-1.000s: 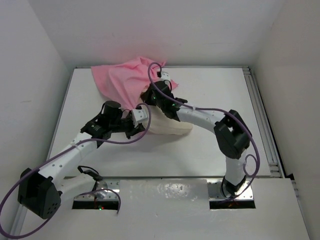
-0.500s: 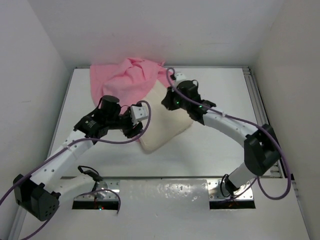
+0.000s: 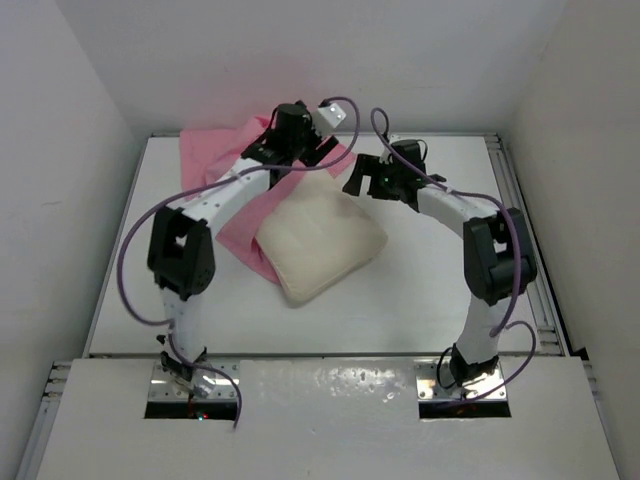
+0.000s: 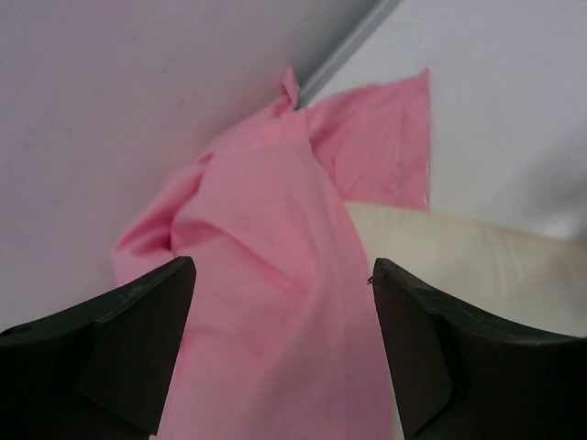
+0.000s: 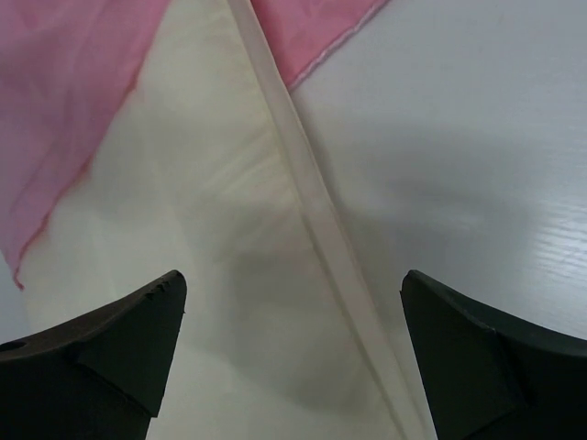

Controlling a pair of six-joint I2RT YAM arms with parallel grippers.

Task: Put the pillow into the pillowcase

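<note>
Top external view: both arms have swung off the work within the last second. The left arm (image 3: 215,197) now reaches over to the far edge of the surface (image 3: 440,300), and the right arm (image 3: 447,205) ends just beyond the far right corner of the pillow (image 3: 322,245). A second ago both were clamped on the fabric at mid-surface. Now the pillow lies flat and almost wholly uncovered. The pillowcase (image 3: 212,160) is spread behind it and along its left edge. Judgement: insertion has barely begun, if at all, and a fresh hold on the mouth of the case is needed.

Left wrist view: the left fingers (image 4: 128,339) stand released, with nothing between them. Below them the pillowcase (image 4: 266,275) lies rumpled, its far end against the back wall (image 4: 110,110). A strip of the pillow (image 4: 477,261) shows at lower right. The opening of the case cannot be made out.

Right wrist view: the right fingers (image 5: 110,348) are spread wide and grasp nothing. They hover over the pillow's seamed edge. Pink fabric overlaps the far left of the pillow, but whether that corner sits inside the case cannot be told.

Obstructions: the back wall crowds the case, the left arm spans it, and a purple cable (image 3: 135,270) hangs in a loose loop beside that arm.
</note>
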